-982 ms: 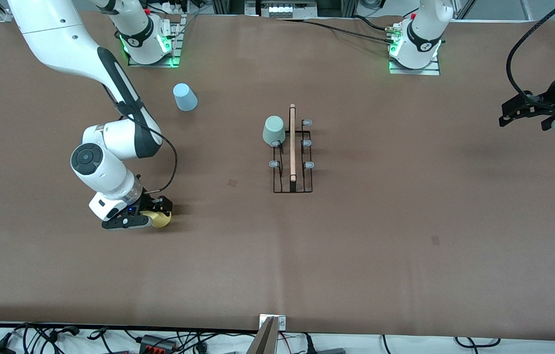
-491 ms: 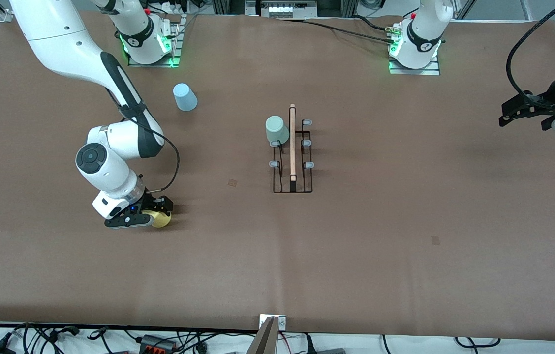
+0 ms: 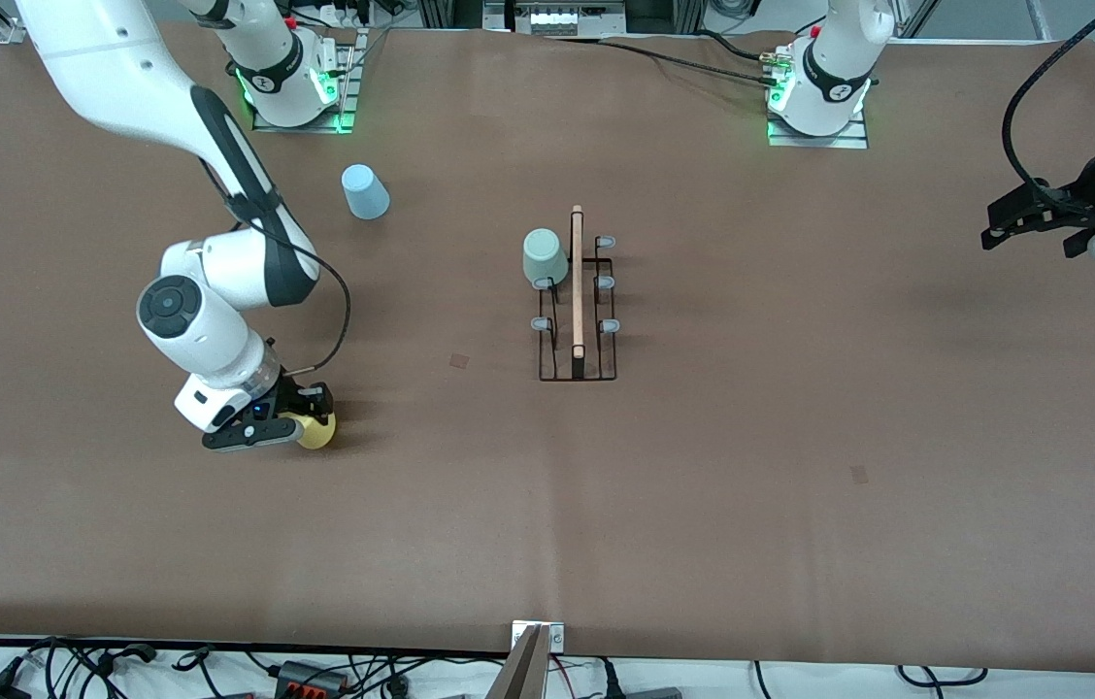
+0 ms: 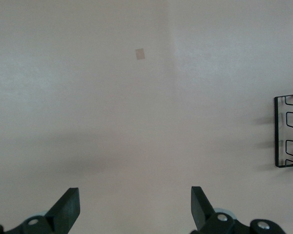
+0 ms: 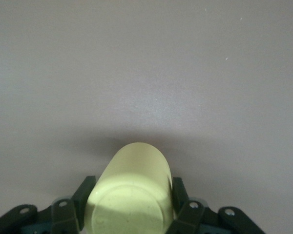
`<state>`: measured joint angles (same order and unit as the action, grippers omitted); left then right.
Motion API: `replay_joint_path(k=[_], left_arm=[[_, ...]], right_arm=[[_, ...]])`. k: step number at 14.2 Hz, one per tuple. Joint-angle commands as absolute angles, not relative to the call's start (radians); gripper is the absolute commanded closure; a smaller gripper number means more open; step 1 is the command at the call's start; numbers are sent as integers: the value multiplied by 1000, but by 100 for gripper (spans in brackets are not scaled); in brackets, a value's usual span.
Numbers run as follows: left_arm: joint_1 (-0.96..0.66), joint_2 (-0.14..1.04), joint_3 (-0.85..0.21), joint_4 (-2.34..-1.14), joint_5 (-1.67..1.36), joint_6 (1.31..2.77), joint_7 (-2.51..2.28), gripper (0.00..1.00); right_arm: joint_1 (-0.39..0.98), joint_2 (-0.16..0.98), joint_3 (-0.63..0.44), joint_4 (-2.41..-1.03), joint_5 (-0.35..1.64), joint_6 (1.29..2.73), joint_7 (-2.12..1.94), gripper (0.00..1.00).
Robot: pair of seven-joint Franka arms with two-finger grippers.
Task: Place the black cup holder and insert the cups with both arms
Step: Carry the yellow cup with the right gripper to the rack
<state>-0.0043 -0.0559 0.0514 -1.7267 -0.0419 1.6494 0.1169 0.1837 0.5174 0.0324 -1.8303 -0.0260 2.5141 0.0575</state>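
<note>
Yellow cup [image 5: 129,192] base and black cup holder [image 4: 289,130] cut off.

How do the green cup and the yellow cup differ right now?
The green cup sits upside down on a peg of the holder, mid-table; the yellow cup is off the holder, toward the right arm's end and nearer the front camera. The yellow cup sits between the right gripper's fingers; nothing grips the green cup. The left gripper waits open over its end of the table. Both are plain, handleless tapered cups.
</note>
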Motion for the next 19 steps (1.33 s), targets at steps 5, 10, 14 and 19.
replay_joint_path(k=[5,10,14,19], left_arm=[[0,-46,54,-1701,-66,1629,107,0],[-3,-46,52,-1701,-66,1623,107,0],[2,-48,58,-1701,-66,1572,117,0],[-12,-41,51,-1667,-63,1545,107,0]], right_arm=[[478,431,28,-1621,-23,2238,792,94],[655,569,28,-1425,-31,2243,1165,94],[698,589,37,-1422,-31,2246,1210,93],[712,592,37,-1448,-37,2229,1198,91]])
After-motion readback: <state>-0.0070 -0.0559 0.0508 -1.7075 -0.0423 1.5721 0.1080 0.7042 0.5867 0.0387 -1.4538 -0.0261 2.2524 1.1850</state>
